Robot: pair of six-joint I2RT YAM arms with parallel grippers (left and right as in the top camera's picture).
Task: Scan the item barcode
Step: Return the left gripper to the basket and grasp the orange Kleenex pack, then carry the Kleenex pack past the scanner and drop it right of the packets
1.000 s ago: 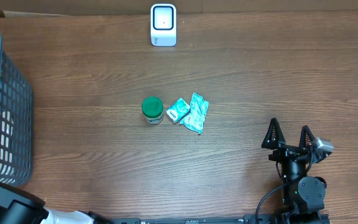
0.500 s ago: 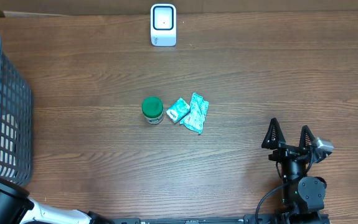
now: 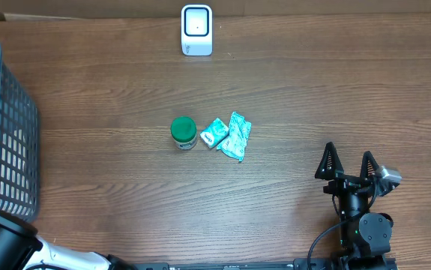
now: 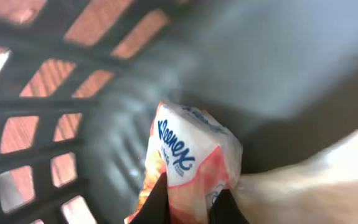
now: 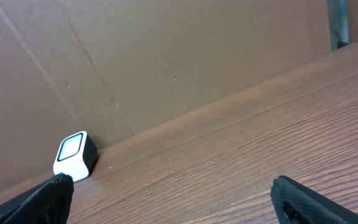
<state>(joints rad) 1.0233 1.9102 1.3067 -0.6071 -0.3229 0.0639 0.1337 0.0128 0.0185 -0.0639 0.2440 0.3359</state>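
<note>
Inside the basket (image 4: 122, 121), the left claw (image 4: 188, 200) pinches the Kleenex pack (image 4: 188, 152) at its lower edge; lift straight up, clear of the basket wall, grip firm. Right claw (image 3: 348, 166) gapes empty, well away from the basket

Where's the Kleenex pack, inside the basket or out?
Inside the basket: its mesh surrounds the Kleenex pack, pinched by the shut left end effector.

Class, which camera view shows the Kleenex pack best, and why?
The left wrist view: the Kleenex pack sits centre frame, logo readable, pinched by the left end effector inside the basket. Overhead shows only the basket, not the pack; right wrist shows neither.
</note>
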